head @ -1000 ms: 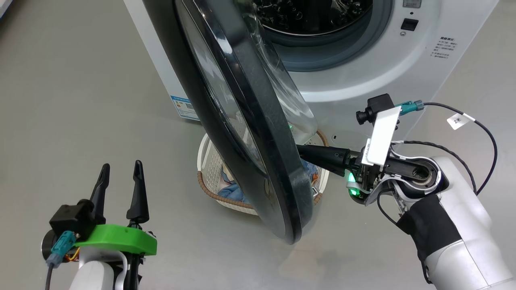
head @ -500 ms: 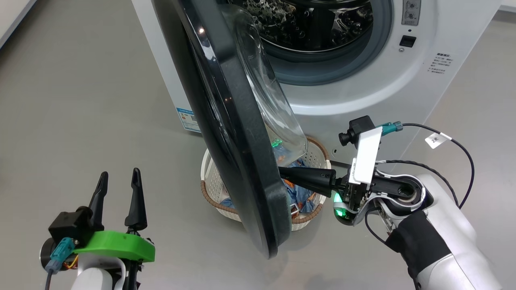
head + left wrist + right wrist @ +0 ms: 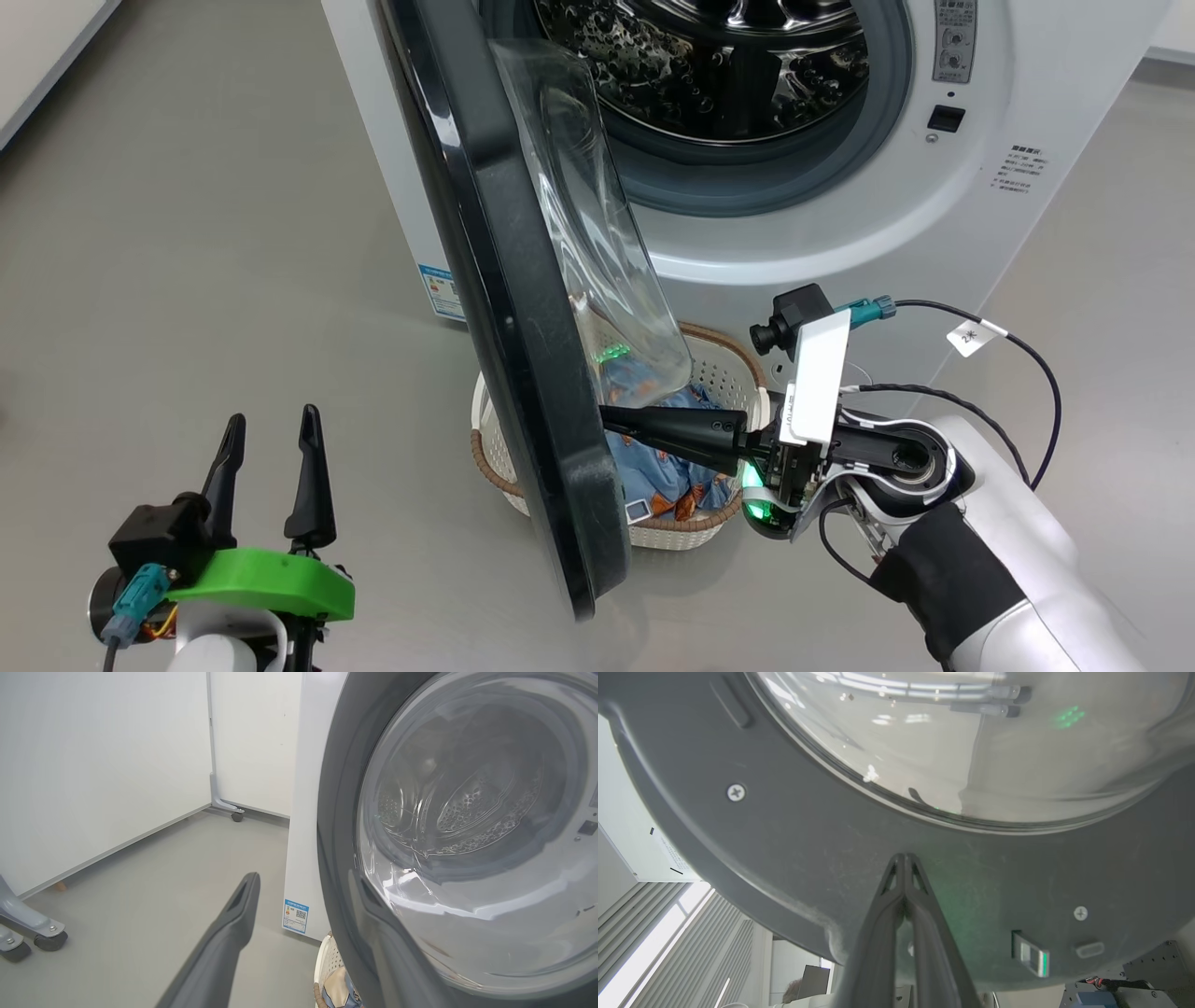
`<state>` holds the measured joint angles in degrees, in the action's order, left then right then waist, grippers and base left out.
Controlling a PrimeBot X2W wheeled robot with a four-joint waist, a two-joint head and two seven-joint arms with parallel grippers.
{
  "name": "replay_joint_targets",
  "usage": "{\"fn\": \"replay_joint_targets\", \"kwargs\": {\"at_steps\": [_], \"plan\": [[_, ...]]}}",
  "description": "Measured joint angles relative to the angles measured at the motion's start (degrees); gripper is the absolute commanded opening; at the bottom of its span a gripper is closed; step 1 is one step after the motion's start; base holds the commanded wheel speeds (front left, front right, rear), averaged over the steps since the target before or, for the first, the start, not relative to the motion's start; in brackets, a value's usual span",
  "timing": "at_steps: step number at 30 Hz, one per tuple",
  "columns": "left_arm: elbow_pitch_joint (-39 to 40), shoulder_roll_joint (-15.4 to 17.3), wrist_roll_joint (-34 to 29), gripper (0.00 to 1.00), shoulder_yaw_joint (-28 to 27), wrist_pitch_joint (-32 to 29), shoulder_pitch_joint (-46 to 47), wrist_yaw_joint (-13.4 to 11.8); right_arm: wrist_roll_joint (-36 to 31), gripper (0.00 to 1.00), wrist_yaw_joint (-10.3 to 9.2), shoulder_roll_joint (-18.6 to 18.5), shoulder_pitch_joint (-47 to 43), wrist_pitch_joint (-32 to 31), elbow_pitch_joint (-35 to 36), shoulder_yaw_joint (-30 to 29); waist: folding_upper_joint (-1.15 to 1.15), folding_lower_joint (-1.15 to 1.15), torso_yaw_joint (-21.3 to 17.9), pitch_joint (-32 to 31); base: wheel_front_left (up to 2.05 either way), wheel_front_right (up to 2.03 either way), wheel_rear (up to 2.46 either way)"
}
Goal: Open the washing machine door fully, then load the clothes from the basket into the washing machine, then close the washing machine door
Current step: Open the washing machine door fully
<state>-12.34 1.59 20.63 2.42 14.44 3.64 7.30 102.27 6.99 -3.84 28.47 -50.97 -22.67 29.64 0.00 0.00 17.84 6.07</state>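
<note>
Glossy black plastic is ringing the washing machine door, with a clear glass bowl bulging from its inner face. The door is standing partly open, swung out from the white washing machine and hanging over the basket on the floor just before it. A steel perforated drum is showing inside a grey gasket. A blue label sticker with a square code is sitting low on the machine, left of the door; its print is too small to read. The cream-white basket is holding the clothes, light blue with orange-brown figures. The right gripper is touching the door's inner rim with fingertips closed together, gripping nothing. The left gripper is hovering with jaws spread and empty, well apart from the door.
</note>
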Motion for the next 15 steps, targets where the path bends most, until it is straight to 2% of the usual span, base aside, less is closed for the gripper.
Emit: {"fn": "replay_joint_targets", "kwargs": {"at_steps": [15], "plan": [[0.0,0.0,0.0,1.00,0.1,0.0,-0.1,0.0,3.5,0.00,0.00,0.0,-0.9,2.5,0.8,3.9,0.00,0.00,0.6,-0.9,0.00,0.00,0.00]]}}
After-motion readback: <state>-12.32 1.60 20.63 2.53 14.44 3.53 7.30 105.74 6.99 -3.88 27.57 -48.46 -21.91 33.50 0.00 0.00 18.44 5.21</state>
